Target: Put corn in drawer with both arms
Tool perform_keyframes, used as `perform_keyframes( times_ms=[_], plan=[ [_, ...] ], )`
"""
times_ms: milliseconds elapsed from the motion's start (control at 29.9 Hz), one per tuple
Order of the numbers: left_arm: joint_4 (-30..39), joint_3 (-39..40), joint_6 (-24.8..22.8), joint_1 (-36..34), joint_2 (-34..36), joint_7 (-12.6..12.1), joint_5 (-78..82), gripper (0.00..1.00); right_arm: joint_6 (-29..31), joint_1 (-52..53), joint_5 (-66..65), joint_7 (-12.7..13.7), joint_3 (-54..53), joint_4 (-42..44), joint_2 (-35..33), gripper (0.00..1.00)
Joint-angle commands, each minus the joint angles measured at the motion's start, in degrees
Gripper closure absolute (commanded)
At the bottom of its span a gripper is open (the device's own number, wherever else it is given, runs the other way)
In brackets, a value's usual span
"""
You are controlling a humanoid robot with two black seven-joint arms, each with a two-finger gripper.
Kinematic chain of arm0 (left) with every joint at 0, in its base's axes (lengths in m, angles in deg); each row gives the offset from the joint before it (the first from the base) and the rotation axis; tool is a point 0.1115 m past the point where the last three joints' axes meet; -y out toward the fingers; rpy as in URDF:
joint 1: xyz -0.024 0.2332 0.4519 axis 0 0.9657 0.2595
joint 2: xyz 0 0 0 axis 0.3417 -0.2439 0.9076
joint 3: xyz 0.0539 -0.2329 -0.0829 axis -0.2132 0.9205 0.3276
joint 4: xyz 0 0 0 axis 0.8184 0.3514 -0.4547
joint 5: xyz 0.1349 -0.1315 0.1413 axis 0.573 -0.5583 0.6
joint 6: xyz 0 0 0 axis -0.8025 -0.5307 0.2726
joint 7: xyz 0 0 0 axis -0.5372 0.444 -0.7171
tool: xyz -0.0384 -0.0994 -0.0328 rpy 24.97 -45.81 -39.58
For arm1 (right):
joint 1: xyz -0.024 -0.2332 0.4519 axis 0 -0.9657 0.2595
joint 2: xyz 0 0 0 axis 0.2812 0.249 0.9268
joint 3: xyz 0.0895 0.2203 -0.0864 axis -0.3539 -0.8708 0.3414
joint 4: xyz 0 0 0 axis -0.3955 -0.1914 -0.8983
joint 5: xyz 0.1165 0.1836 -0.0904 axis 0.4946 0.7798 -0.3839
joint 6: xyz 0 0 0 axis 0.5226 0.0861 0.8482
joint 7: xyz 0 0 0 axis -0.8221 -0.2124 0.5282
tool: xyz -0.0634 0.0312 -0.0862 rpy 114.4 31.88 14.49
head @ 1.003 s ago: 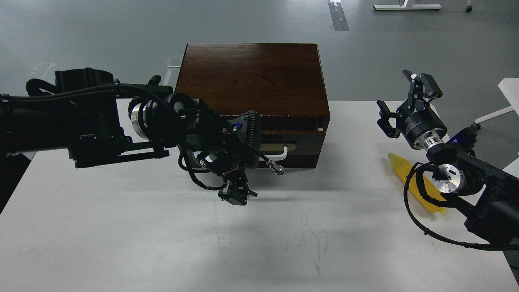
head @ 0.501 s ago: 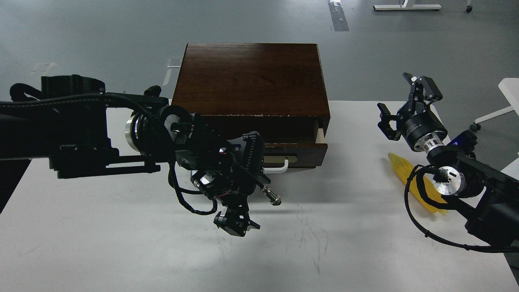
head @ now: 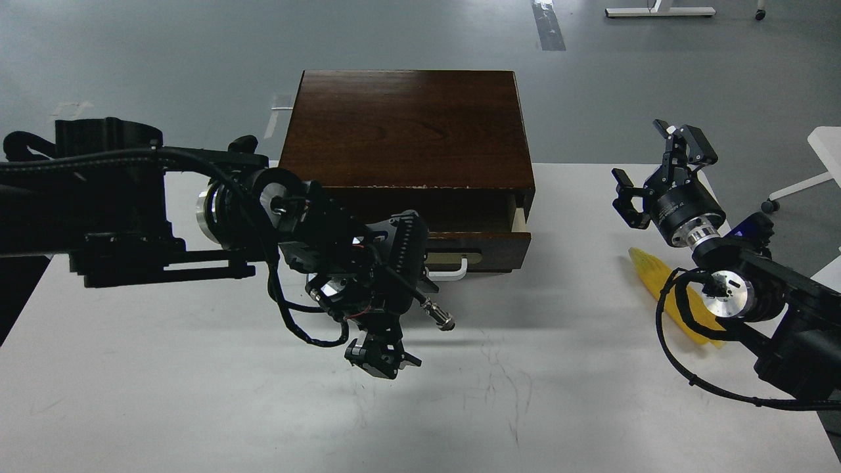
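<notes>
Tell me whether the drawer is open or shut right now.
Open, partway. The drawer front stands forward of the cabinet, with a pale wood side showing at its right end and a dark gap above it. Its inside is not visible.

Your left arm (head: 131, 203) reached in level from the left, wrist bent downward, left gripper (head: 381, 351) hanging below the wrist, pointing down; its fingers too small and dark to separate. Your right arm (head: 775, 315) came in from the lower right, right gripper (head: 657, 167) raised, fingers (head: 690, 141) spread apart, holding nothing.
</notes>
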Motion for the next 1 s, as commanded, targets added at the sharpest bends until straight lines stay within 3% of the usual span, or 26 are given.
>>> perform_keyframes(
  times_ms=[0, 234, 501, 735, 969],
  plan=[
    [-0.3, 0.2, 0.0, -1.4, 0.2, 0.0, -0.3, 0.02, 0.0, 0.0, 0.0, 0.0, 0.0, 0.1, 0.1, 0.00],
    [-1.3, 2.2, 0.0, -3.0, 0.5, 0.0, -3.4, 0.02, 0.0, 0.0, 0.0, 0.0, 0.0, 0.1, 0.0, 0.00],
    [-6.2, 14.0, 0.0, -1.0, 6.2, 0.0, -45.0, 0.02, 0.3, -0.4, 0.1, 0.0, 0.1, -0.6, -0.2, 0.00],
    [-15.3, 18.4, 0.0, 8.8, 13.5, 0.0, -90.4, 0.02, 0.4, -0.6, -0.9, 0.0, 1.3, -1.0, 0.8, 0.00],
    [-24.5, 23.4, 0.0, 19.6, 18.4, 0.0, -109.4, 0.02, 0.6, 0.0, -1.8, 0.0, 2.2, -1.1, 1.7, 0.00]
  ],
)
